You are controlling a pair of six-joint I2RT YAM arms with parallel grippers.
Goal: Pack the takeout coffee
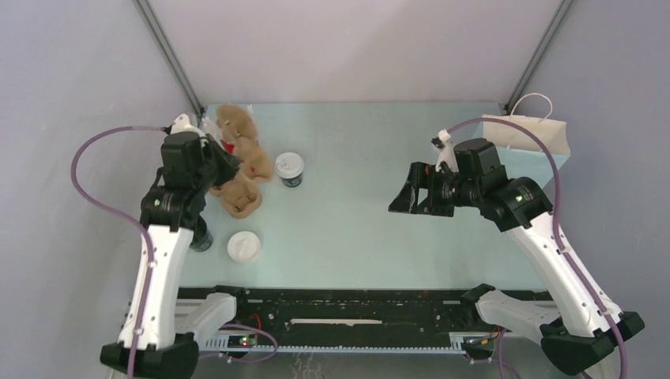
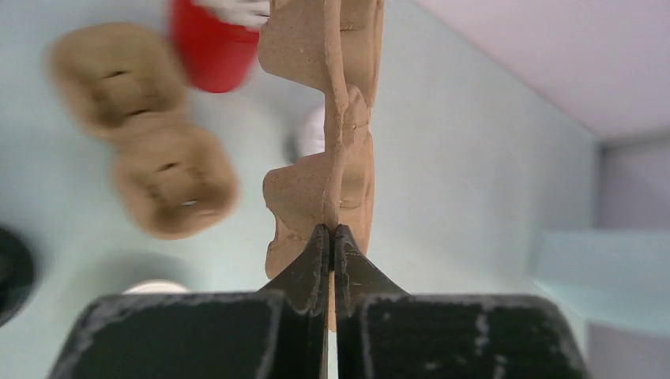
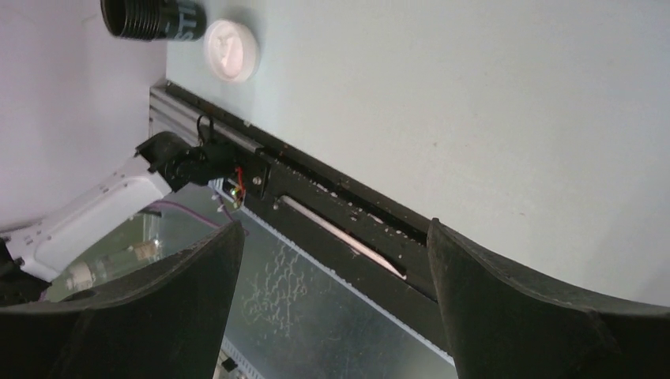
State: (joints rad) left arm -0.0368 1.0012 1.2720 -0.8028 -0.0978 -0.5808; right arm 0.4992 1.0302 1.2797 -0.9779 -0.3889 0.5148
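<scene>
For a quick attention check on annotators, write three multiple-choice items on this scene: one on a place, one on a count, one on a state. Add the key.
1. Where is the paper bag?
A) at the far right corner of the table
B) at the near left edge
C) in the centre

2. How many round white lids show in the top view?
A) one
B) two
C) four

3. The left gripper is:
A) open and empty
B) shut on the paper bag
C) shut on the pulp tray

Key:
1 A, the bag stands by the right wall at the far edge.
2 B, one lid sits on the black cup, and one loose lid lies near the left arm.
3 C, the left wrist view shows the fingers pinching the tray's edge.
</scene>
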